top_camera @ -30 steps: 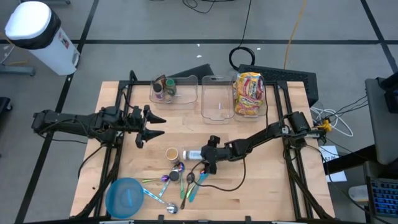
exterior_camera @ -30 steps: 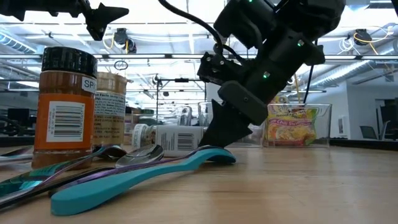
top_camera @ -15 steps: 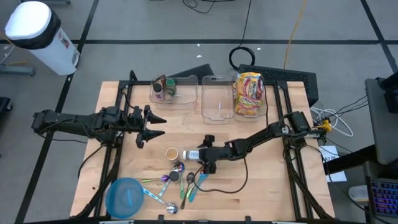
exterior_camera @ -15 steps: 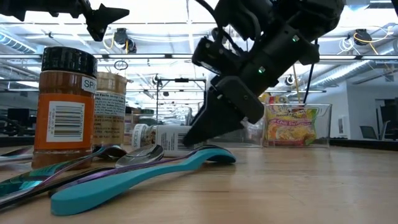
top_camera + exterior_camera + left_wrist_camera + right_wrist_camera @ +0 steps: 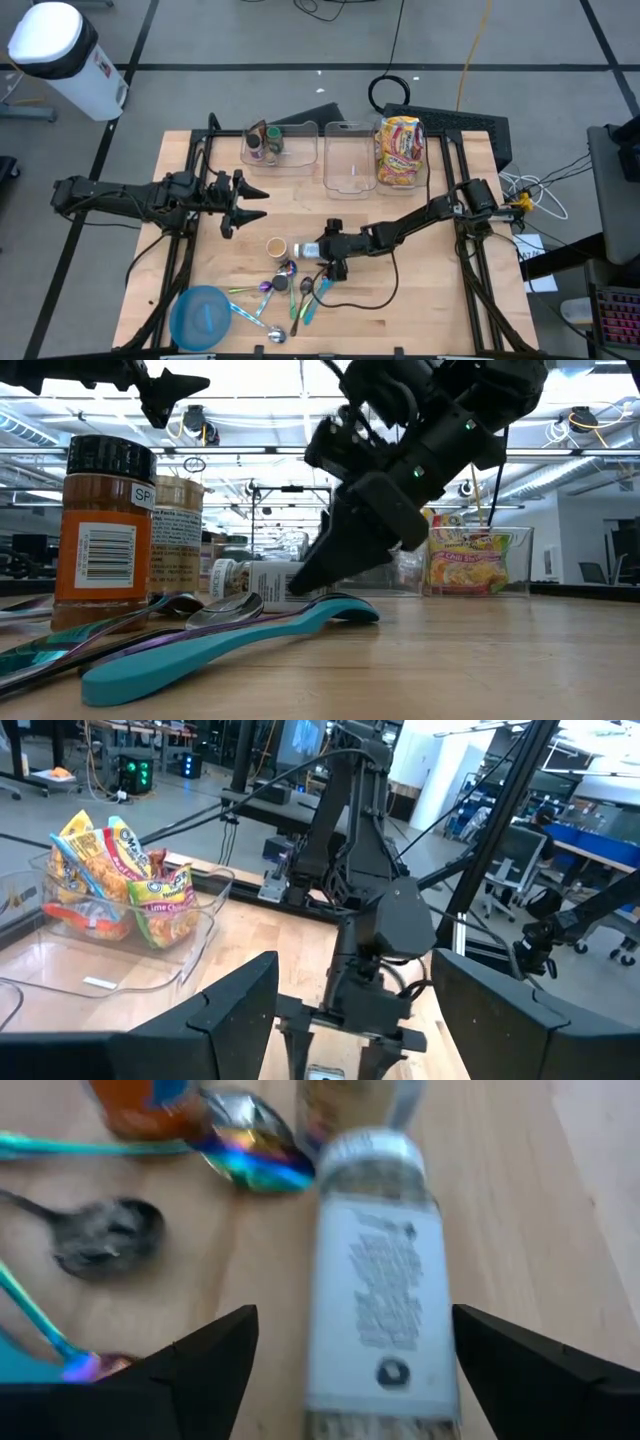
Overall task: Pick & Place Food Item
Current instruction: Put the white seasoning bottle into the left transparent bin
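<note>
high view: right gripper (image 5: 322, 252) sits mid-table, fingers spread around the lying spice bottle (image 5: 308, 247); left gripper (image 5: 245, 203) waits at 9 o'clock, fingers apart, empty.
low view: bottle (image 5: 262, 582) lies on its side behind the teal spoon (image 5: 225, 645), a detail overhead hides.
left wrist view: noodle packs (image 5: 118, 890) sit in a clear bin, well away.
right wrist view: bottle (image 5: 379, 1295) between the fingers, not pinched yet.
risk: round bottle could roll or squirt out if the squeeze lands off-centre, knocking the spoons (image 5: 170, 1190).
</note>
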Controlling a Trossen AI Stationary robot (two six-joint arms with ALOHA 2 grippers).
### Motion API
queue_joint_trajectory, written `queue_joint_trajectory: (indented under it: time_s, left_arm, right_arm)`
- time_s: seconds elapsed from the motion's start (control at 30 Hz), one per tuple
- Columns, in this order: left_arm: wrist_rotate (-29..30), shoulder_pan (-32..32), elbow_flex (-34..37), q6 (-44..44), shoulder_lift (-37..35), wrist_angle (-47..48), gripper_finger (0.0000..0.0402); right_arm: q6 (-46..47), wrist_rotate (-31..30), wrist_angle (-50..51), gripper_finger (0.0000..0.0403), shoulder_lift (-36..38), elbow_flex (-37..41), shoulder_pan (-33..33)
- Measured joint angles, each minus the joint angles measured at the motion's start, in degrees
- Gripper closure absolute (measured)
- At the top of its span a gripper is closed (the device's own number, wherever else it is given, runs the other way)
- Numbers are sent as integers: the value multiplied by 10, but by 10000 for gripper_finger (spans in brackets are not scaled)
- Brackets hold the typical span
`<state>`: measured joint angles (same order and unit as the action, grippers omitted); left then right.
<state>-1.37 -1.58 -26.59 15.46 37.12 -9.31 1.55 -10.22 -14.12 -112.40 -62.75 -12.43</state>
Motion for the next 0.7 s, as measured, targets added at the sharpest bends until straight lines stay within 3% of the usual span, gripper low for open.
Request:
queue_joint_trajectory:
  time_s: [0.2, 0.4, 0.57, 0.7]
  left_arm:
    - [0, 0, 0, 0, 0, -5, 131]
    - [0, 0, 0, 4, 0, -8, 131]
    - [0, 0, 0, 17, 0, -9, 131]
    - [0, 0, 0, 19, 0, -20, 131]
  right_arm:
    - [35, -1, 21, 127, 0, 0, 9]
    - [53, 4, 23, 208, 1, 0, 11]
    - [54, 28, 76, 213, 54, 1, 9]
    - [65, -3, 124, 213, 131, 0, -3]
